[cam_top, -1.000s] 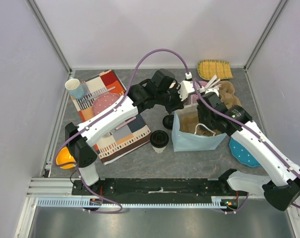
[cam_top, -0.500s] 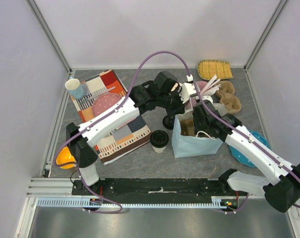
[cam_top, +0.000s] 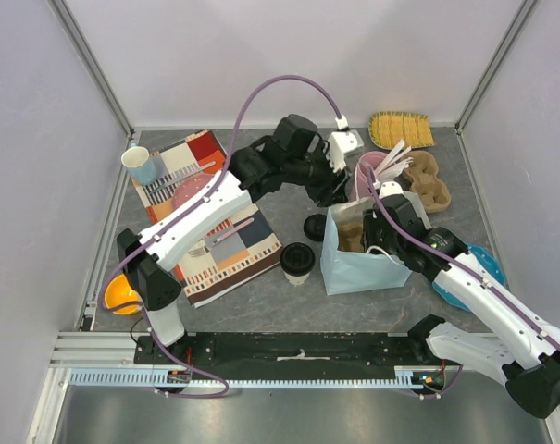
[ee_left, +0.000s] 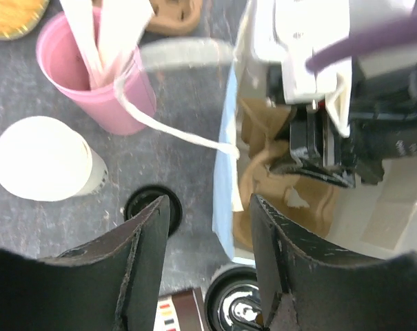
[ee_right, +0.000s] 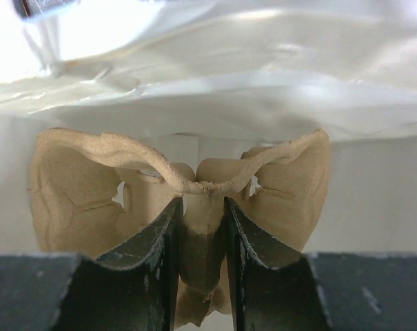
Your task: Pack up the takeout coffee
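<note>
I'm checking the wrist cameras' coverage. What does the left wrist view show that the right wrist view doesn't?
Only the left wrist view shows the pink cup of white sticks, a white cup, a loose black lid, the bag's blue outside and the open left gripper. Both wrist views show the right gripper shut on the cardboard cup carrier. Both show the carrier inside the light-blue paper bag.

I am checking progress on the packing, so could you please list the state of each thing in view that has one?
light-blue paper bag: upright, mouth open.
cardboard cup carrier: inside the bag, clamped at its centre ridge.
takeout coffee: upright on the table, lid on, outside the bag.
left pincer: open, holding nothing.
right pincer: shut on the carrier.
pink cup: upright, holding stirrers.
</note>
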Motion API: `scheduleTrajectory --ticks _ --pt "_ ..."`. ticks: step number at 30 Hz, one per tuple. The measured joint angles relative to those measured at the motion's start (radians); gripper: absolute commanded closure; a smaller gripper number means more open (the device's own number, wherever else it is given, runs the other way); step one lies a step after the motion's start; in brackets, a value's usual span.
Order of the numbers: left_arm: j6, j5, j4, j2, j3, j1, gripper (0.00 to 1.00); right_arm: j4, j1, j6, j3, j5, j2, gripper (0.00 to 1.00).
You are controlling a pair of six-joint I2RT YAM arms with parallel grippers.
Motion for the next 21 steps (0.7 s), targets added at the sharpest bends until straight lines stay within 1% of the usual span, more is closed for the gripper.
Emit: scheduleTrajectory --ticks 7,13,14,15,16,17,18,20,21 --pt "-0.073 0.15 0.094 0.028 0.095 0.092 0.36 0.002 0.0 -0.013 -0.008 -0.02 0.004 0.66" --pt "-0.109 0.219 0.149 0.135 0.148 0.077 0.36 0.003 0.0 -0.018 -0.008 -0.031 0.007 0.66" --pt "-0.113 0.226 0.152 0.157 0.156 0.075 0.37 0.003 0.0 -0.018 -0.008 -0.032 0.008 0.66" --pt "-0.118 0.235 0.154 0.176 0.158 0.073 0.4 0.004 0.0 -0.018 -0.008 -0.034 0.011 0.66" --pt "-0.125 0.243 0.153 0.191 0.159 0.072 0.45 0.005 0.0 -0.018 -0.008 -0.035 0.013 0.66" --pt "-0.132 0.249 0.154 0.202 0.159 0.071 0.54 0.006 0.001 -0.018 -0.008 -0.037 0.018 0.66" --pt "-0.139 0.253 0.154 0.211 0.159 0.069 0.77 0.006 0.001 -0.019 -0.008 -0.039 0.022 0.66" --pt "-0.155 0.256 0.153 0.221 0.159 0.067 0.97 0.006 0.001 -0.019 -0.008 -0.043 0.031 0.66" --pt "-0.158 0.256 0.156 0.223 0.159 0.066 0.98 0.006 0.001 -0.02 -0.008 -0.047 0.034 0.67"
